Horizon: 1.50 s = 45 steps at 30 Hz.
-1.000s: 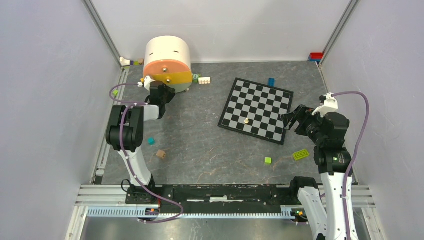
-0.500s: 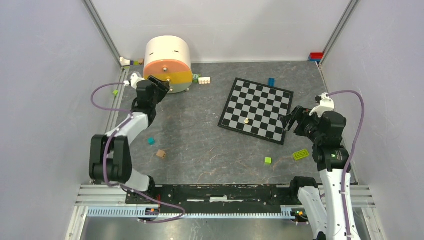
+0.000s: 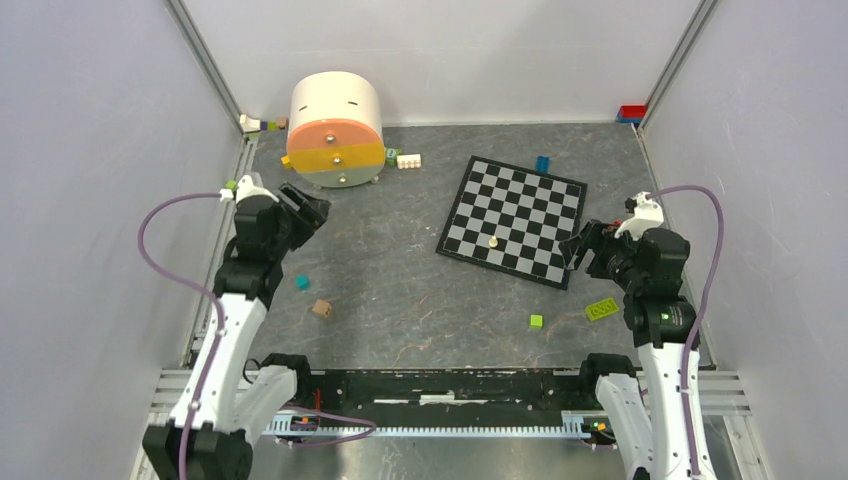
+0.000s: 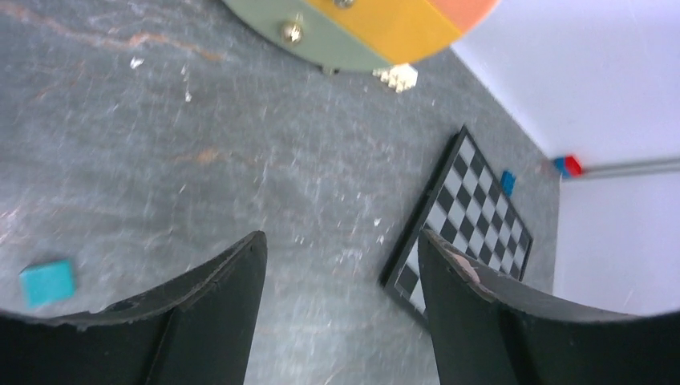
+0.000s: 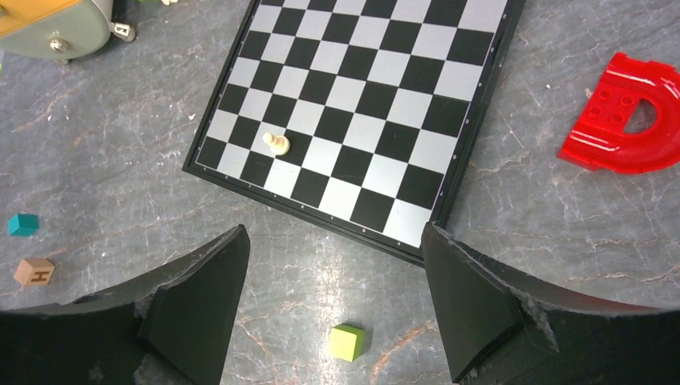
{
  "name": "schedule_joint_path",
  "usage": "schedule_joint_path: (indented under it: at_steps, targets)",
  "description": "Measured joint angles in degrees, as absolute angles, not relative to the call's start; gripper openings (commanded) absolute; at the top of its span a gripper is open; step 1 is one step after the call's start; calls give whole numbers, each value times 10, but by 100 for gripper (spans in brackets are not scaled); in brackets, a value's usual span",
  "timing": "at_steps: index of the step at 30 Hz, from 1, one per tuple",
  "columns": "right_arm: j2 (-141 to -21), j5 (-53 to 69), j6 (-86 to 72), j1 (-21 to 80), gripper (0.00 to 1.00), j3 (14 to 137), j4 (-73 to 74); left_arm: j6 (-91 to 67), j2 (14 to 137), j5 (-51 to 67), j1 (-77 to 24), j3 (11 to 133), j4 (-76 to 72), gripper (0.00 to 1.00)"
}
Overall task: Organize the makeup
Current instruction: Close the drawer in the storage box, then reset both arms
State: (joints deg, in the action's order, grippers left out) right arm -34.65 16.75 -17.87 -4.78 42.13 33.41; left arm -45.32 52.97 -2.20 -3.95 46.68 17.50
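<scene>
The left arm (image 3: 225, 340) and right arm (image 3: 668, 390) are each built of white tapered links joined by black rounded joints, and are bolted on black bases. A thin purple left cable (image 3: 141, 232) is looped from wrist to base, matched by a right cable (image 3: 718, 240). A left white mount (image 3: 248, 186) is carried at the wrist, and a right white mount (image 3: 641, 208) likewise. The left hand (image 4: 341, 241) and right hand (image 5: 333, 233) are formed of two black curved fingers (image 5: 481, 297), scuffed pale along the edges
</scene>
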Motion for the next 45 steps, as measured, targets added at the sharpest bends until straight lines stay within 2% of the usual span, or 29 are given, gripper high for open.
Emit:
schedule_joint_path:
  at_steps: [7,10,16,19,30,45]
  targets:
    - [-330,171,-176,-48,91,397,349,-405,354,23,-39,451,343,83]
    - [-327,175,-176,-48,96,392,353,-387,306,42,-39,450,401,84]
    - [-331,191,-180,-48,98,391,352,-362,319,64,-39,450,465,90]
    - [-349,194,-182,-46,98,392,348,-346,325,64,-39,451,491,100]
    - [-425,220,-194,-45,98,399,327,-310,336,67,-39,471,520,100]
    - [-498,214,-213,-42,98,408,329,-273,372,122,-39,444,410,100]
